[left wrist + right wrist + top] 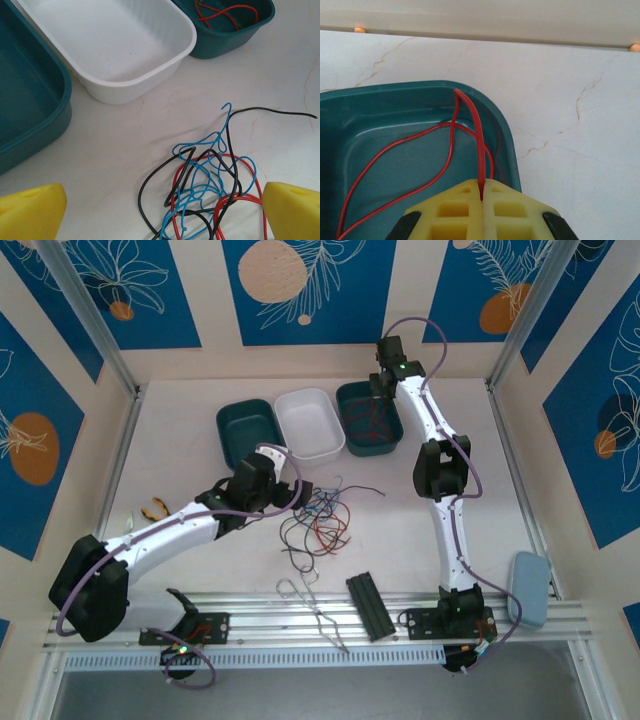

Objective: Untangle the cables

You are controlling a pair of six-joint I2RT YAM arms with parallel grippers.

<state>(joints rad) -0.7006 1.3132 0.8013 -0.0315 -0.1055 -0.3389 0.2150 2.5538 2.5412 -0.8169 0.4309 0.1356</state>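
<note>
A tangle of red, blue and black cables [320, 515] lies mid-table, and in the left wrist view the same cables [210, 190] sit between my yellow fingertips [30, 210]. My left gripper [162, 215] hovers open just above them, holding nothing; from above it [288, 488] is at the tangle's left edge. My right gripper [481, 195] is shut on a red cable [475, 135] that loops inside the right teal tray [505, 130]. From above, that gripper [383, 390] hangs over the same tray [395, 425].
A white tray [310, 422] and a second teal tray [247, 430] stand left of the right teal one. A pale grey-white cable and a black strip [368, 605] lie near the front rail. Orange-handled pliers [155, 508] are at left, a pale blue block [528, 588] at right.
</note>
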